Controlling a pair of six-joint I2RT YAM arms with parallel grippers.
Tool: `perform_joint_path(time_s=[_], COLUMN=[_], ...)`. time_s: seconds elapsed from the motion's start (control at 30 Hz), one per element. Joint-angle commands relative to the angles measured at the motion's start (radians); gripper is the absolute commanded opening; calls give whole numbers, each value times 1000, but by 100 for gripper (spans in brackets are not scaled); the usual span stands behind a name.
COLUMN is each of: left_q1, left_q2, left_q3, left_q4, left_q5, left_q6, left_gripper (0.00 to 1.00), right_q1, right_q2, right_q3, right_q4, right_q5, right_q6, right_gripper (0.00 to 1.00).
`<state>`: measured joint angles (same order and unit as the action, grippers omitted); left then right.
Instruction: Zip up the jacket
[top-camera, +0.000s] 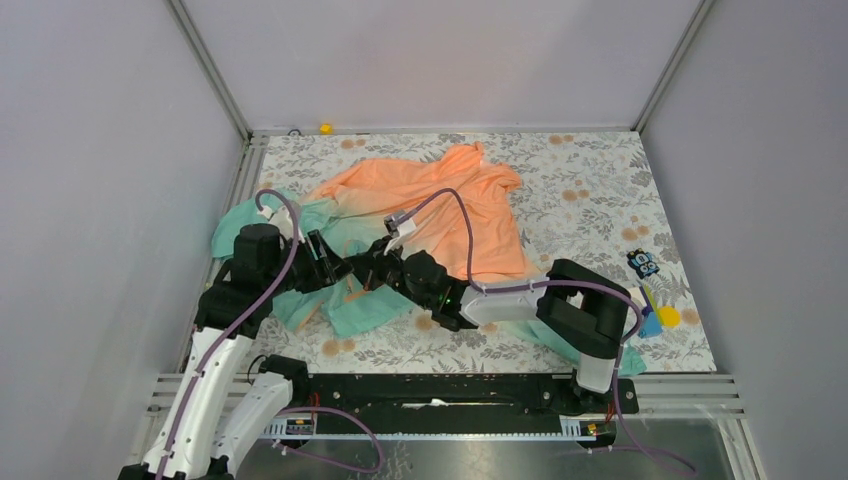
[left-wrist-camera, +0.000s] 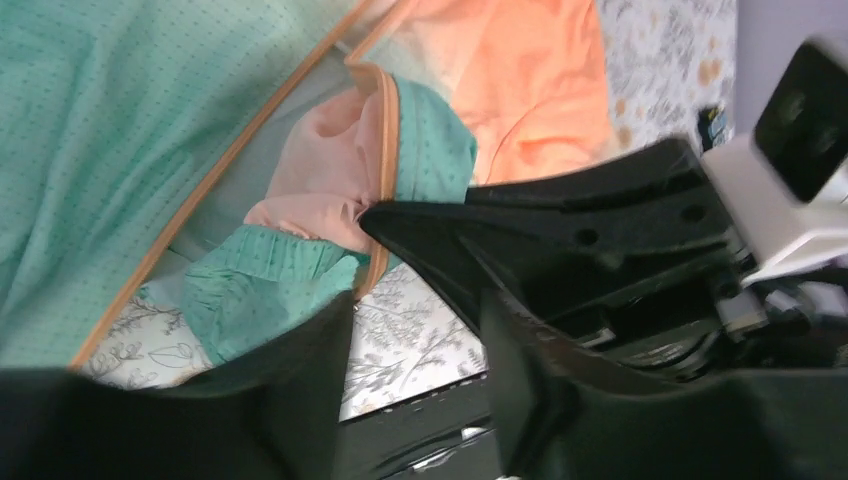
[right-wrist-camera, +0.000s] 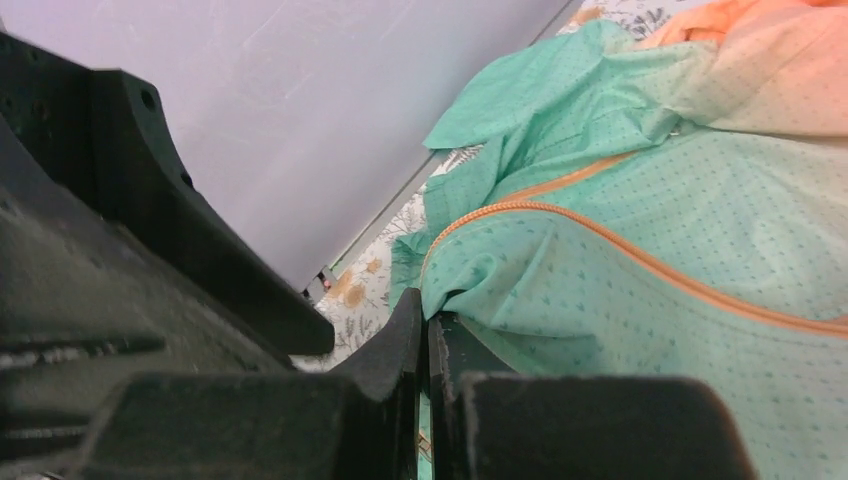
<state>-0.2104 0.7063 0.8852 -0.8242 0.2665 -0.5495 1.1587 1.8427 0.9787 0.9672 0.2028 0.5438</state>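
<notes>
The jacket (top-camera: 440, 205) lies crumpled on the flowered table, orange at the back and teal-green at the left and front. Both grippers meet over its teal hem. My right gripper (top-camera: 372, 268) is shut on a fold of the teal hem (right-wrist-camera: 540, 300), just below the orange zipper (right-wrist-camera: 610, 248). In the left wrist view it shows as a black tip pinching the hem edge beside the zipper tape (left-wrist-camera: 387, 130). My left gripper (left-wrist-camera: 415, 340) is open and empty, its jaws apart over the jacket, close against the pinched hem. It also shows in the top view (top-camera: 340, 268).
The cage's grey walls close in the left, back and right. A small yellow thing (top-camera: 325, 128) sits at the back edge. A blue toy (top-camera: 644, 263) and a yellow and blue item (top-camera: 662, 318) lie at the right. A metal rail (top-camera: 450, 395) runs along the front.
</notes>
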Motion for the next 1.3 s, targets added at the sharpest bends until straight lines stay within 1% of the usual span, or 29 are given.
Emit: perform_joint_path(time_s=[0.0,0.03,0.07,0.13,0.17,0.2,0.3,0.37,0.43,0.47,0.5,0.6,0.67,0.8,0.87,0.93,1.0,1.07,1.17,1.27], left_q1=[3,3,3,3,3,3,3,3,3,5,6,13,25,90,111,160,175,175,172,153], left_q2=[-18,-41,-59,-81,-82,-78,-22,28,67,83,102,195,304,490,573,649,697,737,786,828], left_q3=[-67,-75,-79,-66,-49,-30,49,105,149,160,164,170,165,152,146,114,106,120,101,110], left_q4=[65,63,58,42,31,16,-56,-126,-186,-195,-190,-155,-144,-108,-91,-77,-68,-88,-77,-85], left_q5=[151,133,104,45,24,-1,-77,-192,-368,-418,-434,-409,-406,-296,-236,-165,-159,-173,-183,-167], left_q6=[-32,-39,-48,-65,-66,-67,-40,-28,-53,-65,-69,-68,-37,96,166,209,212,211,204,207], left_gripper=[40,35,32,32,35,41,51,58,67,71,74,78,79,73,73,73,71,70,67,69], right_q1=[4,4,4,4,4,4,4,4,5,4,4,4,4,4,2,-8,-30,-66,-119,-153], right_q2=[-30,-25,-21,-21,-24,-34,-75,-105,-131,-138,-143,-151,-142,-107,-92,-83,-81,-82,-80,-67], right_q3=[47,75,100,119,115,106,54,-4,-79,-115,-147,-221,-257,-278,-291,-309,-328,-352,-394,-413], right_q4=[-141,-179,-202,-215,-200,-188,-160,-132,-73,-39,-17,8,49,115,140,173,199,218,280,318], right_q5=[57,52,42,24,10,4,-2,3,15,18,26,32,27,18,16,7,-14,-34,-77,-116], right_q6=[41,60,73,112,121,128,147,165,179,185,193,217,219,163,156,161,181,211,262,292], right_gripper=[0,0,0,0,0,0,0,0,0,0,0,0,0,0,0,0,0,0,0,0])
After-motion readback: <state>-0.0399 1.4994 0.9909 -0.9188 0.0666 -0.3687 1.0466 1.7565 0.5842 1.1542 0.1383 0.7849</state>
